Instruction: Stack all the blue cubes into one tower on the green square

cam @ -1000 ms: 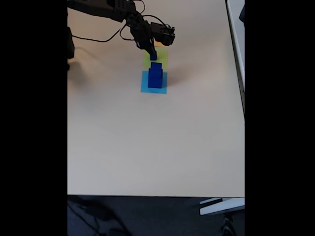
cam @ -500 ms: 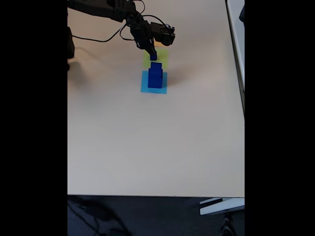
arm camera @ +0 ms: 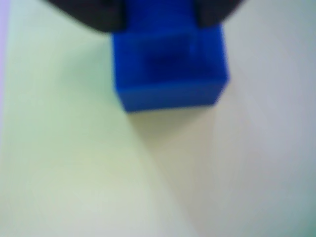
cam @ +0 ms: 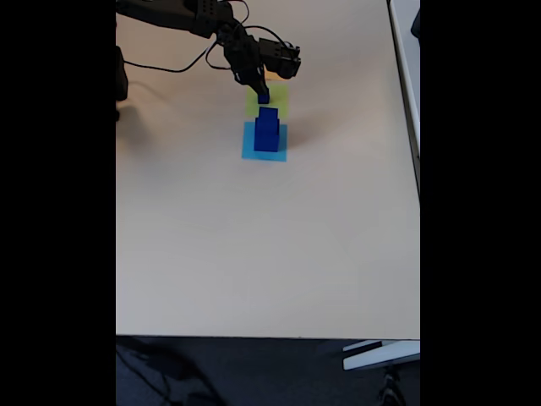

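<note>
So the pincer (cam: 263,95) is clamping a small blue cube (cam: 264,98) between its two dark fingers (arm camera: 89,15), and it's right over the green square. In the wrist view that little cube (arm camera: 158,12) is sitting directly above the green square, though it's blurry so I can't tell if they're touching yet.

Here's the catch: in the fixed view the tower is standing on the light-blue square (cam: 264,152), not the green square (cam: 279,103), which is lying just past it, toward the arm's base. So the target patch is basically underneath and behind the pincer.

I'm guessing the next bit is opening the fingers to let go of the cube, carefully, since the stack is narrow and any sideways nudge could be tipping it across the bench (cam: 254,254).
</note>
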`<action>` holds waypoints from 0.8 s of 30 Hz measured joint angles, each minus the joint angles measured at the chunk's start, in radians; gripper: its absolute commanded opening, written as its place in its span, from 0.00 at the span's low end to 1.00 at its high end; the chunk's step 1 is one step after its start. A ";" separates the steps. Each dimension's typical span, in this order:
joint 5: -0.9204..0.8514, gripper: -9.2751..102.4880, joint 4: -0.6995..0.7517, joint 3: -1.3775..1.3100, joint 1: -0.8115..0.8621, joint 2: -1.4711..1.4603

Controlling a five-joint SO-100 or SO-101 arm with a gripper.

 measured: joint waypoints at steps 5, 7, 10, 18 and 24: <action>0.000 0.13 -0.009 0.000 0.000 0.000; 0.000 0.14 -0.012 0.000 0.000 0.000; 0.000 0.15 -0.012 0.000 0.000 0.000; -0.032 0.19 -0.029 0.000 0.000 0.000; -0.048 0.21 -0.041 -0.021 0.000 0.000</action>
